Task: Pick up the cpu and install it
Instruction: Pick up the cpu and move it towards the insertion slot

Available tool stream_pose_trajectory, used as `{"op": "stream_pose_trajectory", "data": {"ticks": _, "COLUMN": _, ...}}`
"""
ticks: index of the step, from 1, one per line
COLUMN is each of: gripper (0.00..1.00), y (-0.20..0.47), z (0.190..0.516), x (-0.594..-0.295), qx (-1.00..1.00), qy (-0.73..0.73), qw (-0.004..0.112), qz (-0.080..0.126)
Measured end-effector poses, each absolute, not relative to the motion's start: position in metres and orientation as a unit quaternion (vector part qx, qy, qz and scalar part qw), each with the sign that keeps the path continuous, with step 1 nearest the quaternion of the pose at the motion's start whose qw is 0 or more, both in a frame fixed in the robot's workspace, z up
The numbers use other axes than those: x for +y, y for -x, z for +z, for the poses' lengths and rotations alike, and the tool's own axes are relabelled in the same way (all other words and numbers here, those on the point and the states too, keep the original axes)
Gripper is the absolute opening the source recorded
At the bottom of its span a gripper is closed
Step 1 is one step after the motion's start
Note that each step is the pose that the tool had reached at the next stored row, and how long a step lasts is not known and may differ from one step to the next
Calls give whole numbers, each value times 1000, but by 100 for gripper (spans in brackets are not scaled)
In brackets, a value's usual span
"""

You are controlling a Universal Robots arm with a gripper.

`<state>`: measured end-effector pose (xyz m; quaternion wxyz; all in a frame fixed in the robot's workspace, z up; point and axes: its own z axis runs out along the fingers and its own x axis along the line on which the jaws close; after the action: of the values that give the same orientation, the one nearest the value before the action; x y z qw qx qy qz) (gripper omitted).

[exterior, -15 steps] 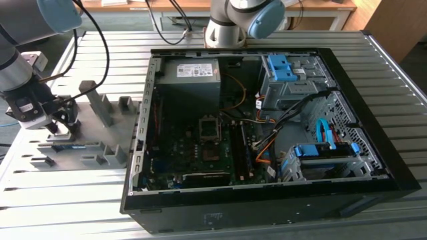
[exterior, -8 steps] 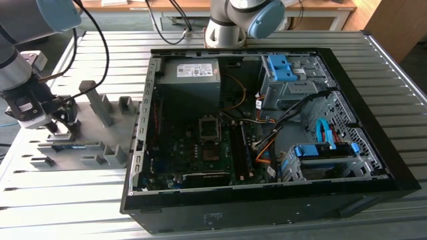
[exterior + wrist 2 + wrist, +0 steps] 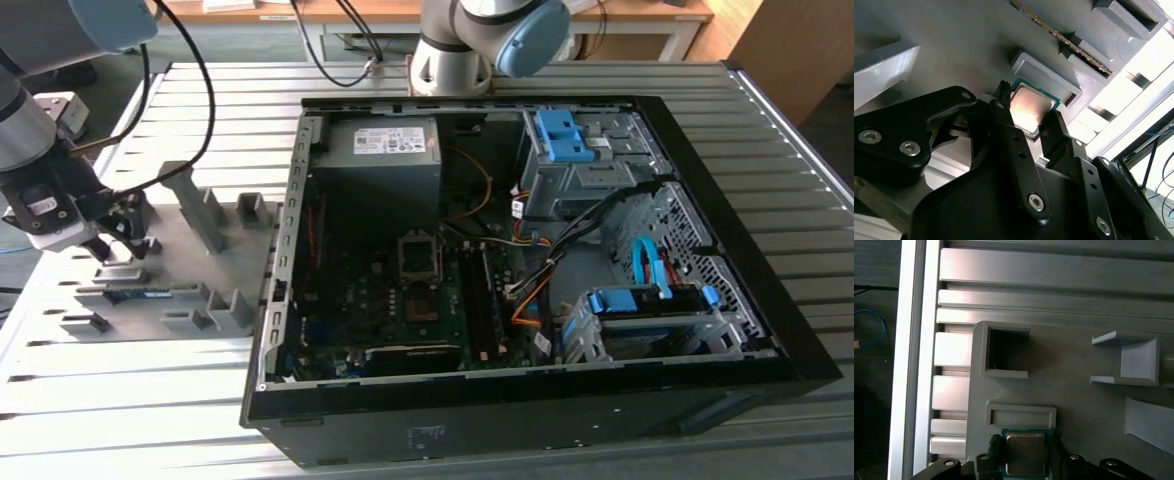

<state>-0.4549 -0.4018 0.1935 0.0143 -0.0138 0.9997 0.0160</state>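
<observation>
Here, cpu (image 3: 1025, 454) within the gripper (image 3: 1025, 441), flat on grey fixture (image 3: 1074, 405).

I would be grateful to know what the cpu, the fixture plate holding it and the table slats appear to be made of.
The cpu: a dull silver metal lid that softly reflects light, on a green board rim. The fixture plate: matte grey, probably plastic, with moulded or printed pockets. The table slats: likely aluminium profile, judging by the bright brushed sheen.
</observation>
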Motion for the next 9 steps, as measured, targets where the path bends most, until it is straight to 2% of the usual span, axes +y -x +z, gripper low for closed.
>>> {"op": "stream_pose_trajectory", "data": {"ticks": 9, "gripper": 47, "y": 455, "z": 194, "x": -402, "qx": 1000, "qy": 14, "qw": 14, "qz": 16}}
